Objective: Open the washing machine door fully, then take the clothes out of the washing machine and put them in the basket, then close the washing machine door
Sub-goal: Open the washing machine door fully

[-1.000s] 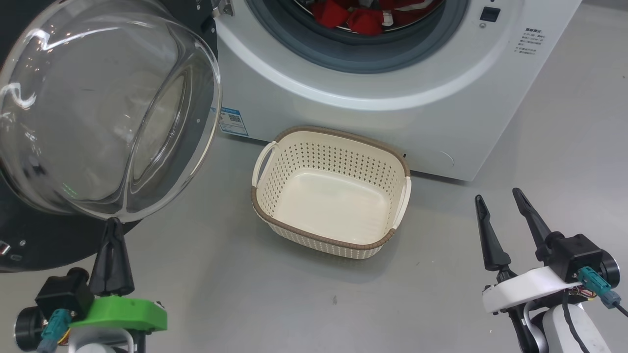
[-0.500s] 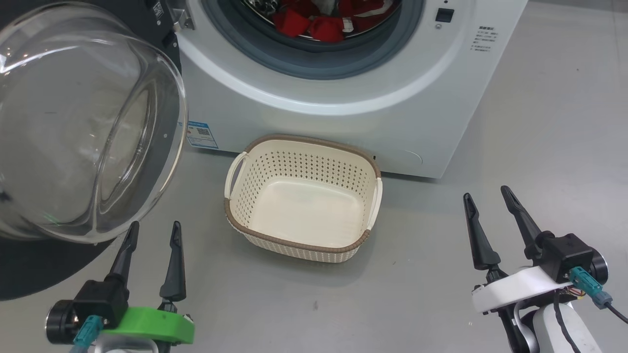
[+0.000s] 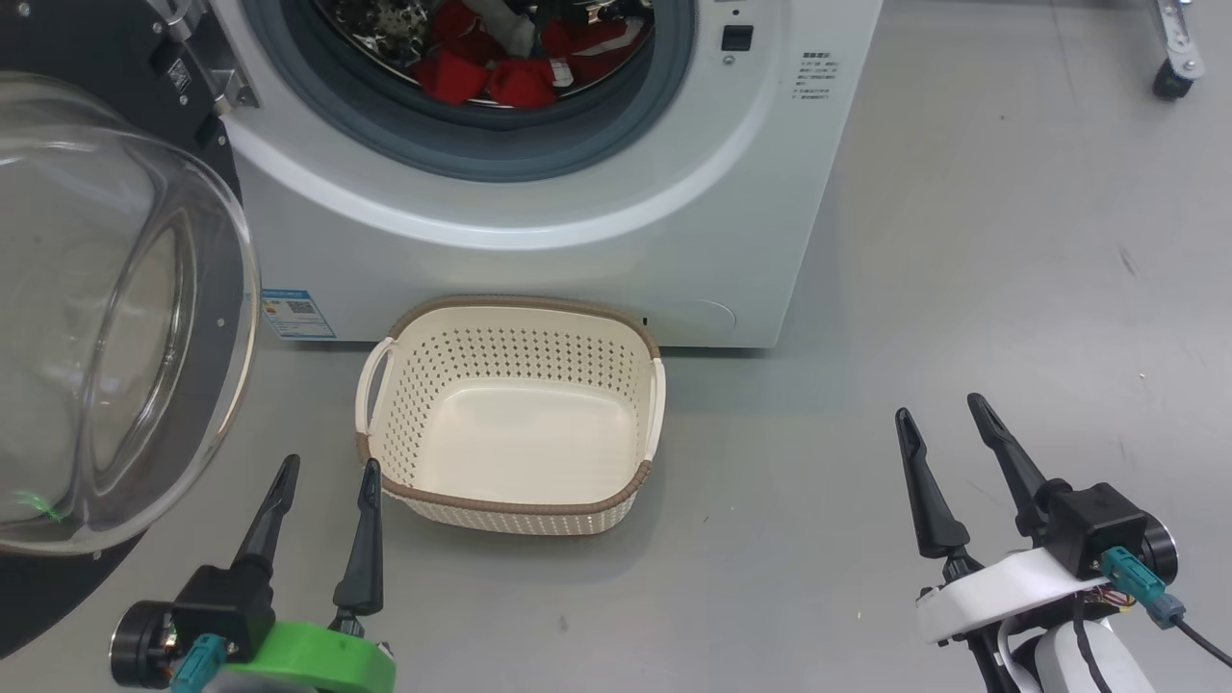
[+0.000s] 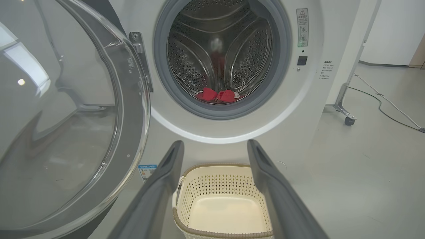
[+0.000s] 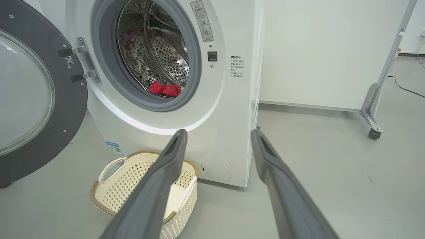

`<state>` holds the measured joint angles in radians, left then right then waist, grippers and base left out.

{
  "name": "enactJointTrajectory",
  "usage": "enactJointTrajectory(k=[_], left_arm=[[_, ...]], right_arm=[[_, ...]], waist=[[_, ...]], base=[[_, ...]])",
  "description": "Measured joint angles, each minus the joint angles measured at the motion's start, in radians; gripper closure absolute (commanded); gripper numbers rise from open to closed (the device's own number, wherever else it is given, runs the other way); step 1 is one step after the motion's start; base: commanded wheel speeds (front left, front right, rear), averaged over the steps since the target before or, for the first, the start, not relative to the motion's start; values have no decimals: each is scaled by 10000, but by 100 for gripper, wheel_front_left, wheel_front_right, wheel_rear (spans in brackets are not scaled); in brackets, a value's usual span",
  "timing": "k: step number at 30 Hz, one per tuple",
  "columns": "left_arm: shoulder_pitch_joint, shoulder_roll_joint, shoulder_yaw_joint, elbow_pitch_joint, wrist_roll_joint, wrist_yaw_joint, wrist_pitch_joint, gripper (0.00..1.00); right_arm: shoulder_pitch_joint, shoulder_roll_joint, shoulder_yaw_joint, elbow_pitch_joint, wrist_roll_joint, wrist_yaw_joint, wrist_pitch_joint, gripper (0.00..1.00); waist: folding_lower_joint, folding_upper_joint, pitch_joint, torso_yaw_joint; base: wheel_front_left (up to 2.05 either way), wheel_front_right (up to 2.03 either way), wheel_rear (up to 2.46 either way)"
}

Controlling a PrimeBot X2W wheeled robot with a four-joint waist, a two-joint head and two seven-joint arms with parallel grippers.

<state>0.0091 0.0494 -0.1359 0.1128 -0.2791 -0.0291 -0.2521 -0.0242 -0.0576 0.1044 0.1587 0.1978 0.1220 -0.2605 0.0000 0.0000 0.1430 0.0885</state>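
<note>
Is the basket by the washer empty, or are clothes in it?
Empty. The basket shows a bare cream bottom, and the red clothes lie inside the washing machine.

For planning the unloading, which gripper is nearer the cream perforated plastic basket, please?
Left. The left gripper is just left of the basket; the right gripper is well off to its right.
</note>
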Motion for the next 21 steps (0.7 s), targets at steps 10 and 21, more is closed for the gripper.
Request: enactJointTrajectory(k=[10, 21], left_arm=[[246, 44, -105, 52, 84, 0, 0, 0], [380, 44, -336, 102, 174, -2, 40, 0]], right_arm=[[360, 40, 81, -161, -35, 0, 0, 0], [888, 113, -67, -449, -44, -81, 0, 0]], waist=[[0, 0, -254, -890], [0, 0, -573, -1386]], base=[[0, 0, 0], [0, 0, 0]])
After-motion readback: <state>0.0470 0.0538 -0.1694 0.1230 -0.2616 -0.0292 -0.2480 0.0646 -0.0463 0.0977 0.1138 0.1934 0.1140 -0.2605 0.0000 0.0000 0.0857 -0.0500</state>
